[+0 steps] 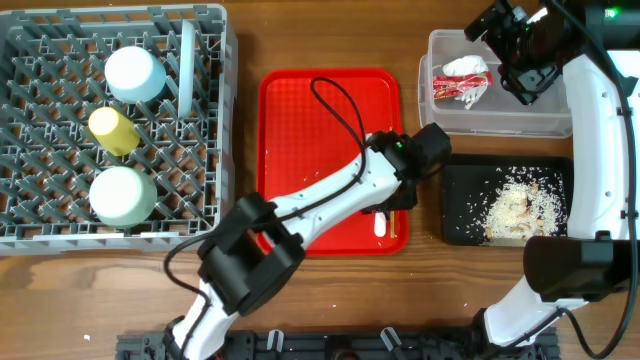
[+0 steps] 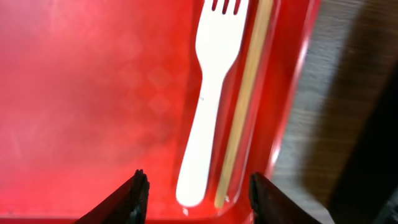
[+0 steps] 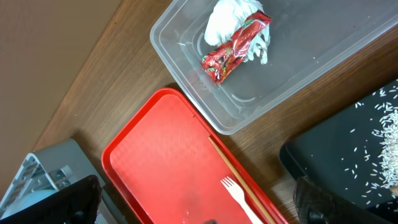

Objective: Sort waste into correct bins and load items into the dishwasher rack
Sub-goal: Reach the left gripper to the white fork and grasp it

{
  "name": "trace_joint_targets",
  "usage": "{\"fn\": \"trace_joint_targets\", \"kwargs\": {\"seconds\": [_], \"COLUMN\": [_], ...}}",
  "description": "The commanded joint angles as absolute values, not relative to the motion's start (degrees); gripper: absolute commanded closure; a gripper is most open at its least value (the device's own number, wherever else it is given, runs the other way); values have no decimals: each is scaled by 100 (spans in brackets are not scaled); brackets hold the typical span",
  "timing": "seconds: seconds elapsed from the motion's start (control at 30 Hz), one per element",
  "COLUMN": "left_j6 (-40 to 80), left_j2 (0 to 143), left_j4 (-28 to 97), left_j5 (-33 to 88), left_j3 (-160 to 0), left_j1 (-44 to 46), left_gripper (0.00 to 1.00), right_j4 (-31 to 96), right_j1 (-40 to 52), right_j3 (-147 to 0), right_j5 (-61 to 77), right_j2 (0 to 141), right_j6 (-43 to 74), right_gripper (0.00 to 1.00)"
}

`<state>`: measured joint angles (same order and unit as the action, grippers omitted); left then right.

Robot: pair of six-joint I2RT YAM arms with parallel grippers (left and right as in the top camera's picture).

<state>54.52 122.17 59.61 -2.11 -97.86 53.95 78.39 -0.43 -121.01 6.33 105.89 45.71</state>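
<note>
A white fork (image 2: 211, 93) and thin wooden chopsticks (image 2: 245, 106) lie side by side along the right edge of the red tray (image 2: 93, 93). My left gripper (image 2: 200, 198) hovers over them, open. Its jaws straddle the fork's handle end and the chopsticks without touching either. Above the clear tub (image 1: 500, 125) my right gripper (image 3: 193, 205) stands wide open and holds nothing. In the tub lies the red-and-white wrapper (image 1: 462, 80). Rice scraps (image 1: 520, 205) lie in the black tray (image 1: 460, 200). The grey rack (image 1: 228, 120) holds a light blue bowl (image 1: 135, 73), yellow cup (image 1: 113, 130), pale green bowl (image 1: 122, 195) and upright white plate (image 1: 187, 65).
The left arm lies diagonally across the red tray (image 1: 320, 130) from the table's front edge. A black cable loops over the tray's upper half. The tub and black tray sit close together right of the red tray, with bare wood between tray and rack.
</note>
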Motion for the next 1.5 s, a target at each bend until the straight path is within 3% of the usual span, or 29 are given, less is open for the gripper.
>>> {"fn": "trace_joint_targets", "kwargs": {"seconds": [0.0, 0.17, 0.57, 0.87, 1.23, 1.47], "left_j6": [5096, 4539, 4521, 4541, 4536, 3863], "left_j2": [12595, 12645, 12645, 12619, 11465, 10381], "left_j4": [5749, 5590, 5179, 5081, 5354, 6077], "left_j5": [-445, -534, -589, -589, -589, -786], "left_j3": [-9749, -9745, -9052, -9035, -9233, -9233], "left_j1": [5400, 5400, 5384, 5389, 5190, 4233], "left_gripper": [53, 53, 59, 96, 96, 96], "right_j4": [7828, 7828, 7828, 7828, 7828, 7828], "right_j1": [-36, -36, -36, -36, -36, -36], "right_j3": [-12138, -12138, -12138, -12138, -12138, -12138], "right_j5": [537, 537, 537, 537, 534, 537], "right_j2": [10575, 10575, 10575, 10575, 10575, 10575], "right_j6": [4515, 4515, 4517, 4515, 4515, 4515], "right_gripper": [0, 0, 0, 0, 0, 0]}}
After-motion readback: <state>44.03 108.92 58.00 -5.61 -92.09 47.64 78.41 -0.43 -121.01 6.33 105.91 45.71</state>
